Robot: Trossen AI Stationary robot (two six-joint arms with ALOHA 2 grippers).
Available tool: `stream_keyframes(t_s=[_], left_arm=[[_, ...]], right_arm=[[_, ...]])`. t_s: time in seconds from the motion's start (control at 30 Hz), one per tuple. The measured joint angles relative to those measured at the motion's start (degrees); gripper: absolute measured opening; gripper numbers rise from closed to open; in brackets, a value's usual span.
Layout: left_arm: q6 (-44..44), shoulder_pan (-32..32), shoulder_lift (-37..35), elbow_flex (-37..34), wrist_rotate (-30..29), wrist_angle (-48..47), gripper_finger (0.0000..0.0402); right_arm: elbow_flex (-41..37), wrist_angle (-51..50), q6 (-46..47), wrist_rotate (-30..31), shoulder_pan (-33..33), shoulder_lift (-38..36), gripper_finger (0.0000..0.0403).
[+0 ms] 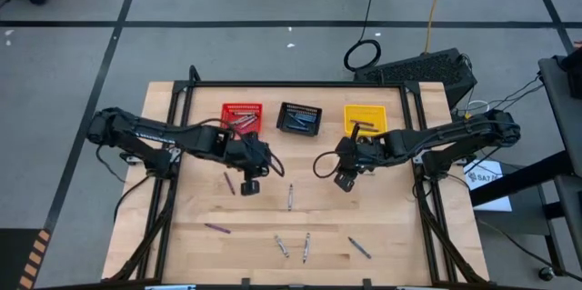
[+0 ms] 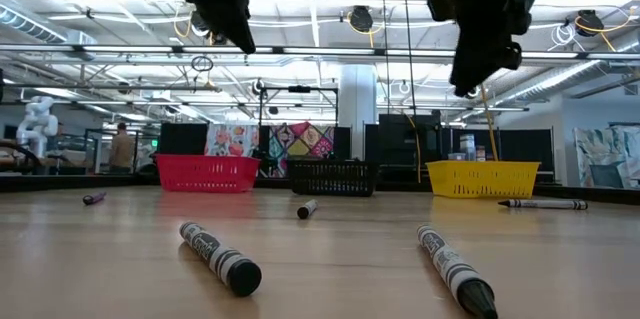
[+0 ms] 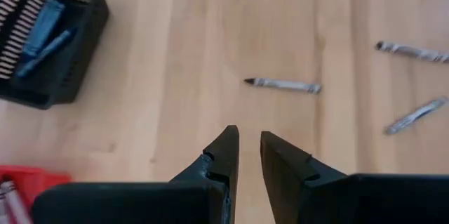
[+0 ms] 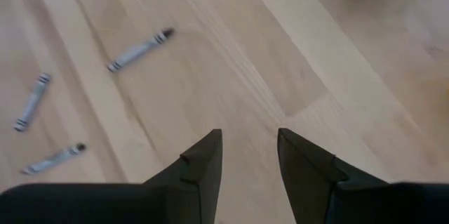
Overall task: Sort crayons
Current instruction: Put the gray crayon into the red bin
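Several crayons lie flat on the wooden table: grey ones (image 1: 290, 197), (image 1: 282, 246), (image 1: 306, 247), purple ones (image 1: 229, 183), (image 1: 216, 228) and a bluish one (image 1: 359, 247). My left gripper (image 1: 250, 183) hangs above the table near the purple crayon, in front of the red basket (image 1: 242, 117). In the left wrist view its fingers (image 3: 249, 134) stand a little apart and empty, with a grey crayon (image 3: 284, 84) beyond them. My right gripper (image 1: 346, 179) hangs in front of the yellow basket (image 1: 365, 119), open and empty (image 4: 249, 134). A grey crayon (image 4: 140, 50) lies beyond it.
A black basket (image 1: 300, 118) stands between the red and yellow ones along the far side; it holds blue crayons (image 3: 42, 31). The red basket holds several crayons. A dark metal frame (image 1: 182, 99) runs round the table's edges. A grey crayon lies between the two grippers.
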Motion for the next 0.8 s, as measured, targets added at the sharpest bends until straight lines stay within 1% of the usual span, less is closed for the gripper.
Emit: stream_keyframes(t_s=[0.07,0.13,0.23,0.3,0.37,0.53,0.6,0.63,0.73,0.8], left_arm=[[-3.6,-0.7,0.1,0.0,0.0,1.5,0.0066],[-8.9,-1.3,0.8,0.1,-0.8,4.7,0.0066],[-16.4,-2.2,1.6,0.0,-4.4,6.7,0.0066],[-17.9,-2.6,2.2,0.2,-5.6,9.0,0.0066],[-18.5,-3.2,2.5,-0.1,-5.6,7.7,0.0066],[-21.4,-5.3,4.0,0.0,-6.2,10.1,0.0066],[-20.7,-6.3,5.2,0.2,-4.8,11.8,0.0066],[-19.3,-7.0,5.8,0.1,-3.6,11.2,0.0066],[-11.8,-9.9,7.5,0.0,1.4,10.7,0.0066],[-6.5,-12.2,8.6,0.0,3.0,8.6,0.0066]], right_arm=[[0.0,1.6,0.5,-0.1,0.0,0.0,0.0125],[0.0,2.1,1.0,0.0,0.0,0.0,0.0125],[0.0,2.3,2.4,0.1,0.0,0.0,0.0125],[0.0,2.3,3.3,0.2,0.0,0.0,0.0125],[0.0,2.5,3.7,0.2,0.0,0.0,0.0125],[0.0,2.9,4.5,0.2,0.0,0.0,0.0125],[0.0,3.0,4.5,0.2,0.0,0.0,0.0125],[0.0,3.0,4.4,0.2,0.0,0.0,0.0125],[0.0,2.9,4.5,0.2,0.0,0.0,0.0125],[0.0,3.1,4.5,0.2,0.0,0.0,0.0125]])
